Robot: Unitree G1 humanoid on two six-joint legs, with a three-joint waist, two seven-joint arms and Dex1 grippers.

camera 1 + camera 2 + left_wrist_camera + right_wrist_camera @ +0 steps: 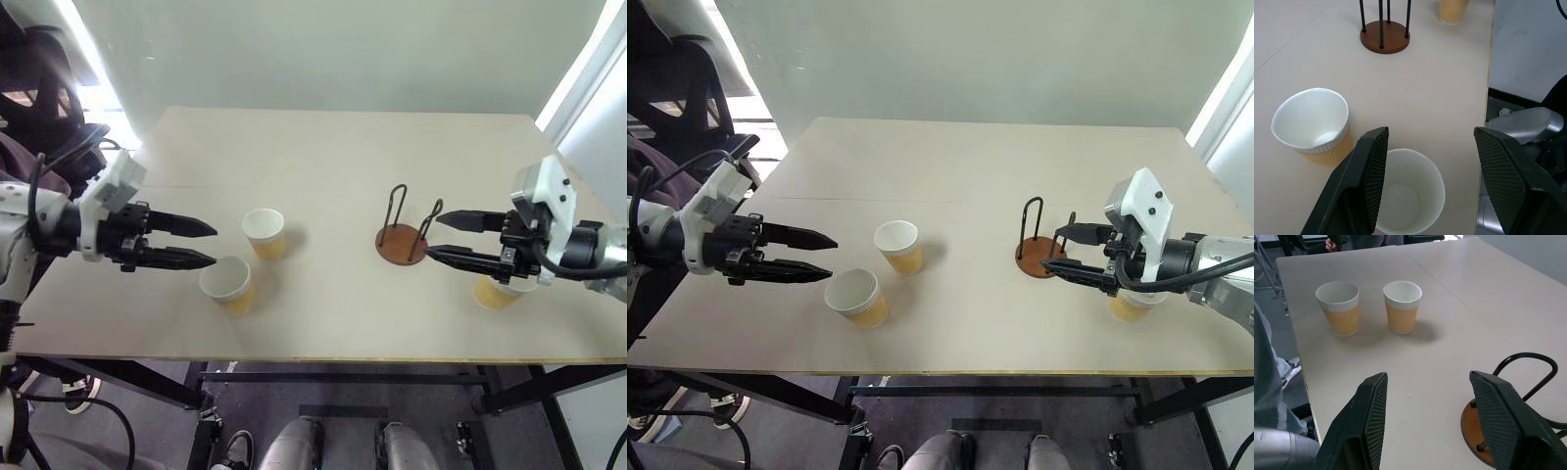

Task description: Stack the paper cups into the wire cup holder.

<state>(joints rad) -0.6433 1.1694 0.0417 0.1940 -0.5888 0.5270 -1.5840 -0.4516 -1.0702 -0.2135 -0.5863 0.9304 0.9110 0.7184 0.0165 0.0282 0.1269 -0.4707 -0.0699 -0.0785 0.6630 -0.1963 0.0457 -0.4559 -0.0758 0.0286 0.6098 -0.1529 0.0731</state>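
Two yellow-tan paper cups stand upright left of the table's middle: one farther back, one nearer the front edge. A third cup stands at the right, partly hidden under my right arm. The wire cup holder, a reddish-brown disc with black wire loops, stands empty right of centre. My left gripper hovers open just left of the two cups, its fingertips above the nearer cup's rim. My right gripper is open, pointing left beside the holder, nothing between its fingers.
The pale wooden table has free room across its back half. A black chair and cables stand off the table's left side. A person's sleeve shows beyond the table's edge in the right wrist view.
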